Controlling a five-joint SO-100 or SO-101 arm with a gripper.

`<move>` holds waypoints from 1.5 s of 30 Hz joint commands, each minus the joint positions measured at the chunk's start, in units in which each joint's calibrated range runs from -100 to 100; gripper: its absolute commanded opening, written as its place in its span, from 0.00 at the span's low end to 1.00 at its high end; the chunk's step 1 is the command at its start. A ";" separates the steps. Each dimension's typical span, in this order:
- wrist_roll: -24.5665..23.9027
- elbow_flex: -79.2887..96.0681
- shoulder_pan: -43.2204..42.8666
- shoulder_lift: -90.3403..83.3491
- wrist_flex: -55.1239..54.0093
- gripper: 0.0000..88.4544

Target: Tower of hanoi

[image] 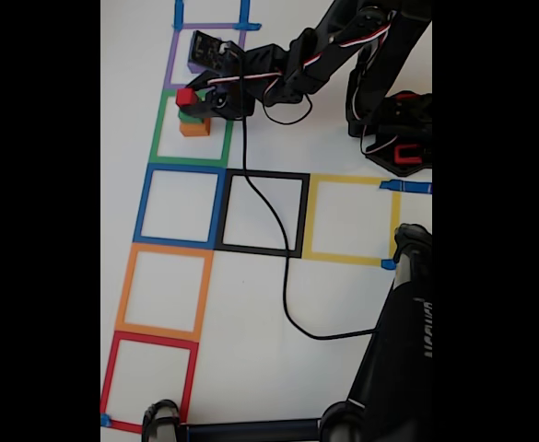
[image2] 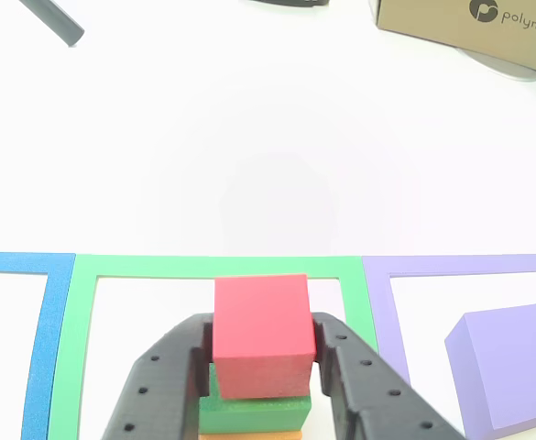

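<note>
A red cube (image2: 261,335) tops a stack on a green block (image2: 254,412) and an orange block (image2: 249,436), inside the green tape square (image2: 213,266). My gripper (image2: 263,323) is shut on the red cube, one black finger (image2: 171,376) pressed to each side. In the fixed view the stack (image: 193,118) stands in the green square (image: 163,138) with the gripper (image: 192,99) over it, reaching in from the right. A purple block (image2: 510,367) lies in the neighbouring purple square (image2: 382,302), half hidden under the wrist in the fixed view (image: 195,66).
Tape squares run down the table: blue (image: 144,207), orange (image: 126,285), red (image: 110,373), with black (image: 303,216) and yellow (image: 391,221) to the right. A black cable (image: 283,267) crosses the black square. The arm base (image: 398,138) and a black stand (image: 403,350) occupy the right side.
</note>
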 commanded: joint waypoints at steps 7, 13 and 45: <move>0.36 -0.81 1.24 1.55 -3.32 0.15; 0.36 -0.54 1.14 1.31 -3.72 0.20; 0.36 -72.00 14.85 -28.33 112.39 0.00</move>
